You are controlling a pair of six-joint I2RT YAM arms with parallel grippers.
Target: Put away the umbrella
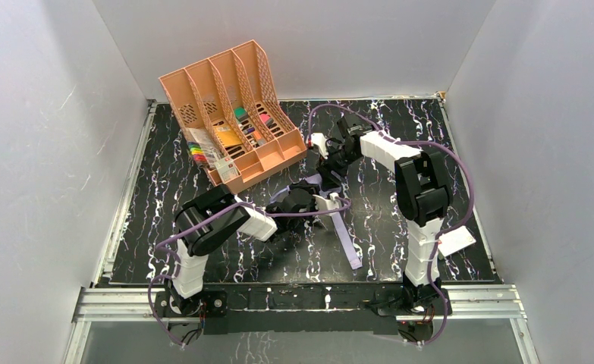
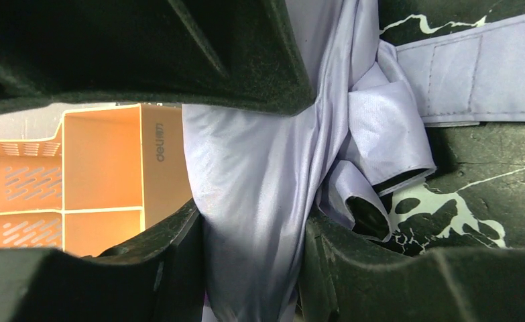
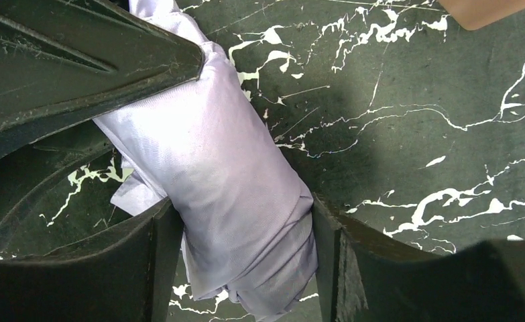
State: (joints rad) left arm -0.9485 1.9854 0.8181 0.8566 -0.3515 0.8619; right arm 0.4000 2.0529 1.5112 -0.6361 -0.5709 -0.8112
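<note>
Plainly, both arms had hold of the umbrella, which lay about the middle of the counter, short of the peach file organiser in the far-left corner. The right gripper was clamped across the rolled canopy, while the left gripper was closed around a thick part of the bundled canopy. That part could slide out under a pull, or the canopy could unroll if the arms drew apart. The long strap, trailing toward the near edge, might snag.
</note>
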